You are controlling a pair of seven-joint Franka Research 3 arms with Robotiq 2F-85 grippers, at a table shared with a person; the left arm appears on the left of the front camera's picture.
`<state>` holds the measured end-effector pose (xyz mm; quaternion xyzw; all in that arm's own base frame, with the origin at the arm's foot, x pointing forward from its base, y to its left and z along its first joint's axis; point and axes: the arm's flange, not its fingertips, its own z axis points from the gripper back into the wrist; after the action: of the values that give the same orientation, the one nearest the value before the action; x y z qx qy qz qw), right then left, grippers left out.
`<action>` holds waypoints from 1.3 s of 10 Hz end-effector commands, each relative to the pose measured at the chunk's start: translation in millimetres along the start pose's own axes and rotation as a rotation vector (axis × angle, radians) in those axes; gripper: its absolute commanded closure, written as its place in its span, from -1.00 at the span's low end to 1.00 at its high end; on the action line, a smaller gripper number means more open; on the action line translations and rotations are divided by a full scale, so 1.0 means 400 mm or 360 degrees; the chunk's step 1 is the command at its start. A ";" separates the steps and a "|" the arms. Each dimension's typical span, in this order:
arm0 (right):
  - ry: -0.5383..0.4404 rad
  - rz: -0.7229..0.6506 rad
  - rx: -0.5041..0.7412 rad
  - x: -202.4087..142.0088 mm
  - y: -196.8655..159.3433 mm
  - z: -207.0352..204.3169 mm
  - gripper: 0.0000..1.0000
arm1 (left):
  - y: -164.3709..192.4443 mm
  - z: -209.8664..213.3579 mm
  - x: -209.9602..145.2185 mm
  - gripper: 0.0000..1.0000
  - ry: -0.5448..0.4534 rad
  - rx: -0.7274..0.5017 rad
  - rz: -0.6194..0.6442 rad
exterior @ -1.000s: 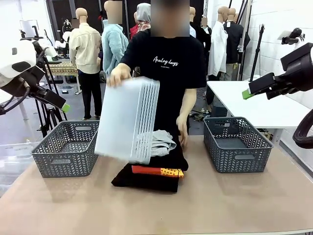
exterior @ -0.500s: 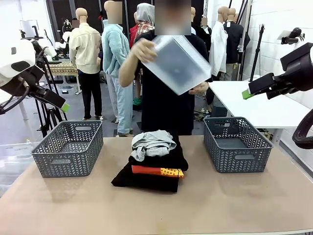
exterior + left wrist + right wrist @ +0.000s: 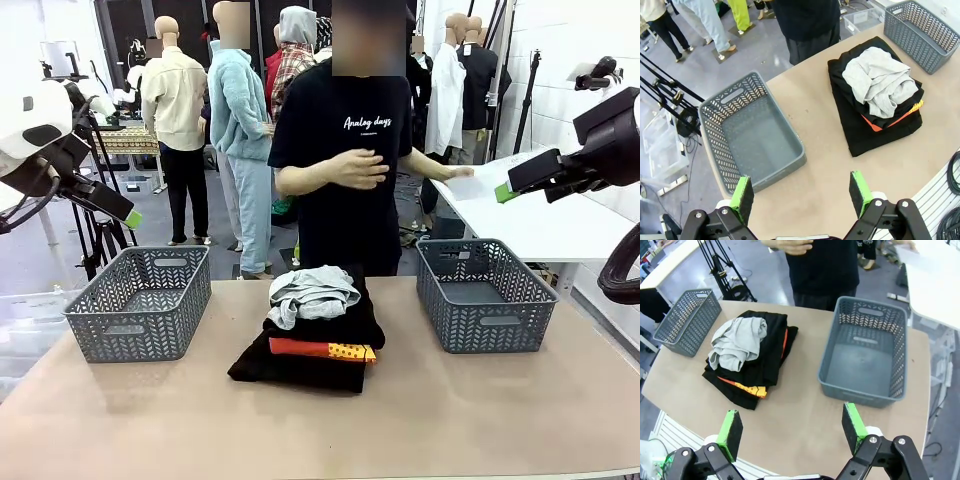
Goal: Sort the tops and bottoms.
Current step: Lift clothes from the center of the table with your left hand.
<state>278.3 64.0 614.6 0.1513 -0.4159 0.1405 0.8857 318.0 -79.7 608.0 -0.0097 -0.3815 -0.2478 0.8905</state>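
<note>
A stack of folded clothes lies mid-table. On top is a crumpled light grey-white top point(image 3: 312, 292) point(image 3: 880, 82) point(image 3: 737, 342). Under it comes a black bottom point(image 3: 335, 325) point(image 3: 772, 345), then an orange top point(image 3: 318, 349) point(image 3: 747, 387) with a yellow dotted patch, then another black bottom point(image 3: 300, 373) point(image 3: 865, 132). My left gripper point(image 3: 132, 219) point(image 3: 801, 195) hangs high at the left, open and empty. High at the right, my right gripper point(image 3: 506, 192) point(image 3: 792, 430) is also open and empty. Both are well clear of the stack.
An empty grey basket point(image 3: 100, 318) point(image 3: 715, 145) stands left of the stack and another point(image 3: 455, 300) point(image 3: 865, 397) to its right. A person in a black T-shirt stands at the far side, one hand point(image 3: 455, 172) on the white side table point(image 3: 540, 225).
The person lifted a white bin off the clothes stack and swung it away to the right, uncovering the grey-white top. Neither arm has moved.
</note>
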 end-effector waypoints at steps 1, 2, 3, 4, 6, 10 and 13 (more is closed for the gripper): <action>0.0009 0.0001 0.0013 0.000 -0.001 -0.001 -1.00 | 0.004 0.000 -0.002 -1.00 -0.0014 0.0005 -0.0005; 0.0009 0.0001 0.0013 0.000 -0.001 -0.001 -1.00 | 0.004 0.000 -0.002 -1.00 -0.0014 0.0005 -0.0005; 0.0009 0.0001 0.0013 0.000 -0.001 -0.001 -1.00 | 0.004 0.000 -0.002 -1.00 -0.0014 0.0005 -0.0005; 0.0009 0.0001 0.0013 0.000 -0.001 -0.001 -1.00 | 0.004 0.000 -0.002 -1.00 -0.0014 0.0005 -0.0005; 0.0009 0.0001 0.0013 0.000 -0.001 -0.001 -1.00 | 0.004 0.000 -0.002 -1.00 -0.0014 0.0005 -0.0005; 0.0009 0.0001 0.0013 0.000 -0.001 -0.001 -1.00 | 0.004 0.000 -0.002 -1.00 -0.0014 0.0005 -0.0005; 0.0009 0.0001 0.0013 0.000 -0.001 -0.001 -1.00 | 0.004 0.000 -0.002 -1.00 -0.0014 0.0005 -0.0005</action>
<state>278.3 64.0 614.6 0.1513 -0.4159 0.1405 0.8857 318.0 -79.7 608.0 -0.0097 -0.3815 -0.2479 0.8905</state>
